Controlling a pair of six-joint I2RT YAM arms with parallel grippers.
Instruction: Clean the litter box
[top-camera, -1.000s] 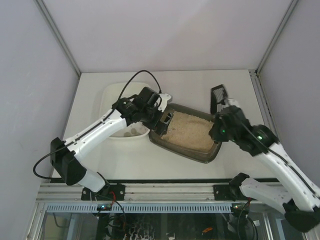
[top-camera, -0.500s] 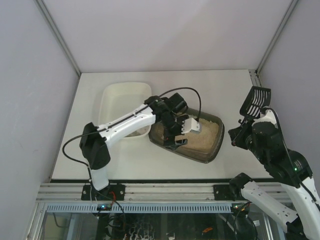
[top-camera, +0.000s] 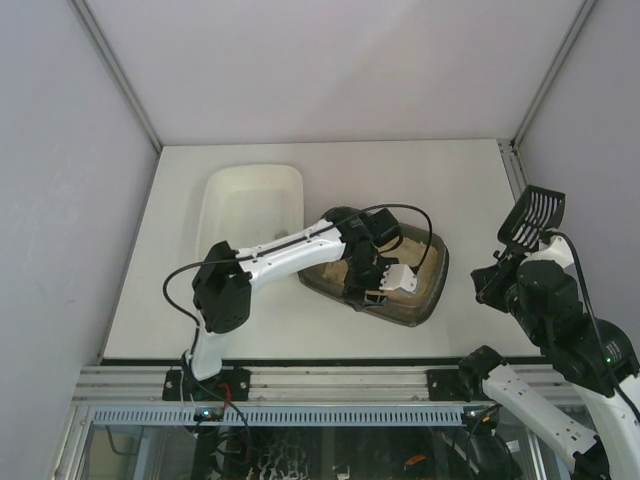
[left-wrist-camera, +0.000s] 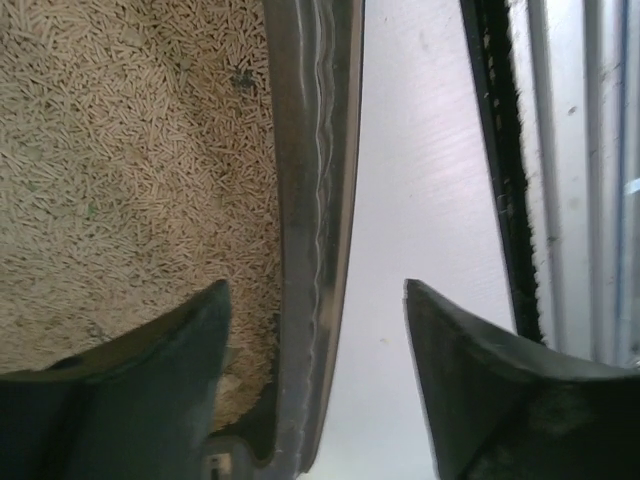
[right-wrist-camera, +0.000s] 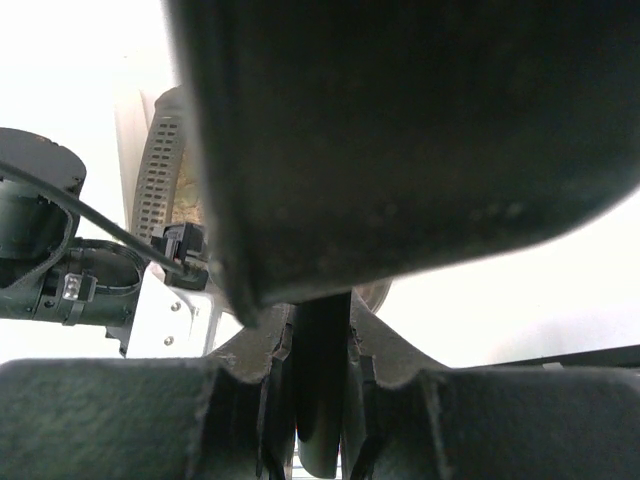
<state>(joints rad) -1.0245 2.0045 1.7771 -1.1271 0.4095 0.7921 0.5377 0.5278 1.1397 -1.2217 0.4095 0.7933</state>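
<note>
Left wrist view is showing the left gripper (left-wrist-camera: 315, 290) with its two fingers spread apart and straddling the thick rim of the litter box (left-wrist-camera: 315, 180). The finger at the lower left of the frame is hanging over the beige litter (left-wrist-camera: 130, 170) inside the box, and the finger at the lower right is hanging over the white table (left-wrist-camera: 420, 180) outside it. Whether either finger is touching the rim cannot be told from this view. In the top external view, the left gripper (top-camera: 372, 293) is sitting over the lower edge of the litter box (top-camera: 432, 285), and the left arm is reaching across the box from the lower left of the frame. The litter box is lying at the centre of the frame, turned at a slant. The white tray (top-camera: 215, 200) is lying just beside it toward the upper left. In the right wrist view, the right gripper (right-wrist-camera: 320, 400) is clamping its fingers on the thin dark handle of the black slotted scoop (right-wrist-camera: 400, 140), whose underside is filling the upper part of the frame. In the top external view, the right gripper (top-camera: 503, 270) is holding the black slotted scoop (top-camera: 533, 213) raised at the right edge of the frame, apart from the litter box, above the table (top-camera: 450, 180).
</note>
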